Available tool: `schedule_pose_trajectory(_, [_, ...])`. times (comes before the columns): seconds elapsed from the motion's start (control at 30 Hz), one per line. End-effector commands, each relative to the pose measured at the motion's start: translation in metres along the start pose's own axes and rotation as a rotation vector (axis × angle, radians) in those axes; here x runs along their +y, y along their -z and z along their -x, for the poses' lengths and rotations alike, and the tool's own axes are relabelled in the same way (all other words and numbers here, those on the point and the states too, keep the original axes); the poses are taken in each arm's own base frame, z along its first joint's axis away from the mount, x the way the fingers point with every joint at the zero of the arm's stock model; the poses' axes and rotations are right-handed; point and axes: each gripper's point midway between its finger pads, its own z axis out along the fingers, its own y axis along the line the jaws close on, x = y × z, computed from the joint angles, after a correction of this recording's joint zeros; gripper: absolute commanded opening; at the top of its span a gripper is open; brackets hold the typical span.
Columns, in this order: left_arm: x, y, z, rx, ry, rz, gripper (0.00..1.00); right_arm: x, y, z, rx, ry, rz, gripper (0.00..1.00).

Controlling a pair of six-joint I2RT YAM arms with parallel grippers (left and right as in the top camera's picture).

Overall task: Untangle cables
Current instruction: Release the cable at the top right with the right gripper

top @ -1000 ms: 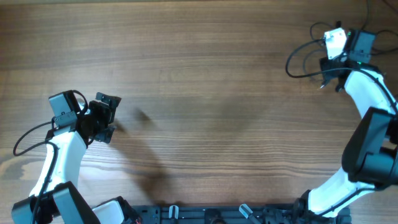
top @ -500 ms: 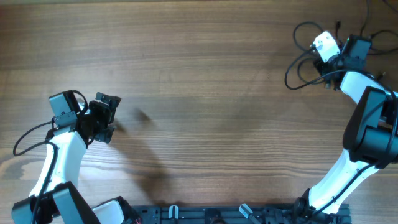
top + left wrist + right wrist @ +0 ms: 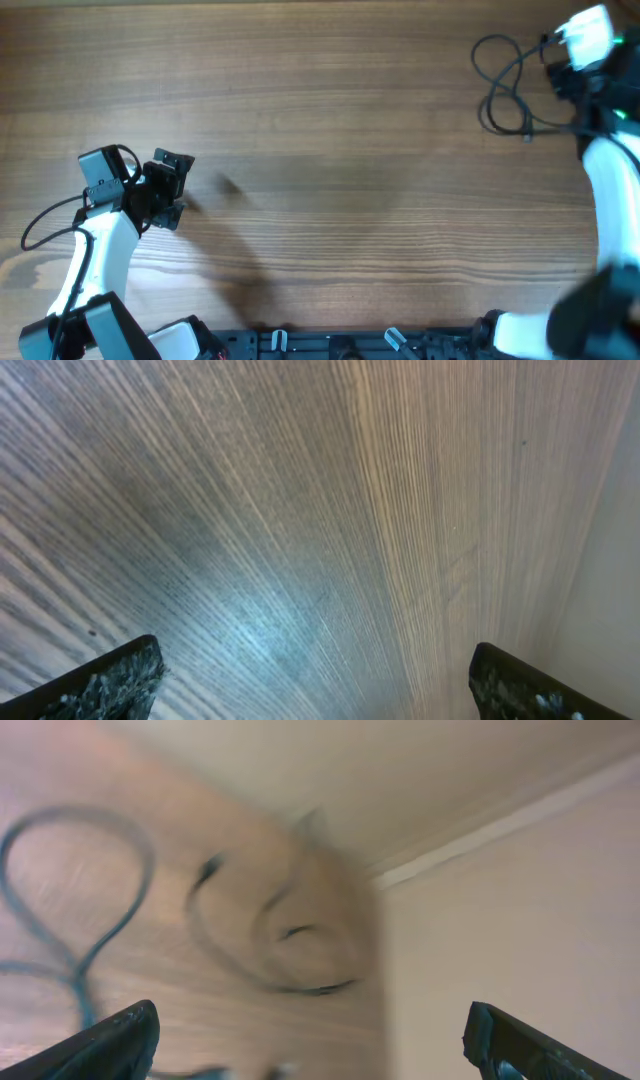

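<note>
Right, the cables (image 3: 508,82) are seen lying in loose overlapping loops at the far right of the desk (image 3: 320,120), flat on the wood. The right hand (image 3: 315,1045) is held just right of them, fingers spread wide with nothing between them. That wrist view is blurred, so detail is poor. The left hand (image 3: 172,190) is held well apart at the left, fingers also spread, with only bare wood under it.

The cord is judged very light, limp and thin. No shape will be kept when it is lifted, and it could slip from a shallow pinch. A full closure across a single strand is called for, best taken on an outer loop away from the crossings, or near what looks like a free end (image 3: 526,137) on the bundle's near side. Pulling at a crossing is expected to tighten it. How many cables there are cannot be told.
</note>
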Motion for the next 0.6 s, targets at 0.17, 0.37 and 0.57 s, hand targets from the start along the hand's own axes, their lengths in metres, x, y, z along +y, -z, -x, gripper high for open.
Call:
schedule_pose_trajectory(0.17, [-0.070,0.029,-0.018,0.065,-0.413,-0.320,1.00,-0.082,0.159,0.051,-0.225,-0.021,-0.218,1.00])
schedule_pose_trajectory(0.37, [-0.116,0.092,-0.043,-0.076,-0.730,-0.495,1.00,-0.083,0.260,0.075,-0.465,-0.004,-0.217,1.00])
schedule_pose_trajectory(0.57, [-0.137,0.169,-0.060,-0.331,-0.858,-0.589,1.00,-0.078,0.335,0.078,-0.610,0.007,-0.248,1.00])
